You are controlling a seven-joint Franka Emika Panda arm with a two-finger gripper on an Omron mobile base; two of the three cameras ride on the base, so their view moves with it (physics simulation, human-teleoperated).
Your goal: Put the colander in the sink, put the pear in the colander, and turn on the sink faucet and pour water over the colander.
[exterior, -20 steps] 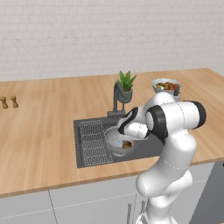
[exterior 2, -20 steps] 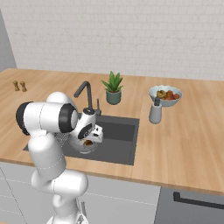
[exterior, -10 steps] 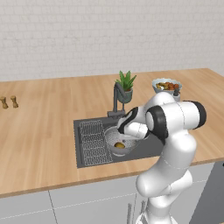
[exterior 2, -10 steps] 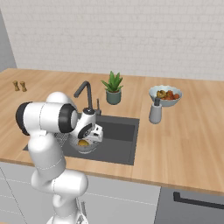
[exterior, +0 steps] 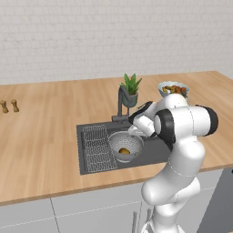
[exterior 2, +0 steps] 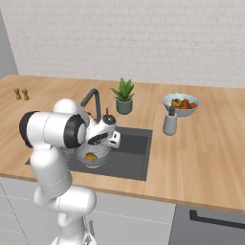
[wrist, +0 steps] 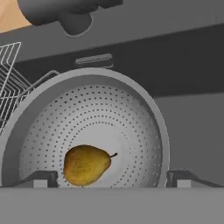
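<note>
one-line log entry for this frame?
gripper: open, above colander | pear: lying in colander, released | colander: in sink | faucet: untouched

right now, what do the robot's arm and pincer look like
The arm is glossy white, built of rounded tube-like segments with dark grey to black bands at the joints. The hand near the pincer is white with dark patches. Two small dark grey fingertips are blocky with pale pads. No cables or markings are visible.

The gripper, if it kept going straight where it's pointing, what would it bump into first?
Probably the pear. The open gripper points down into the colander sitting in the sink, and the pear lies on its bottom between the fingertips, slightly to one side. If it missed, the colander's perforated floor comes next. Depth is hard to judge.
</note>
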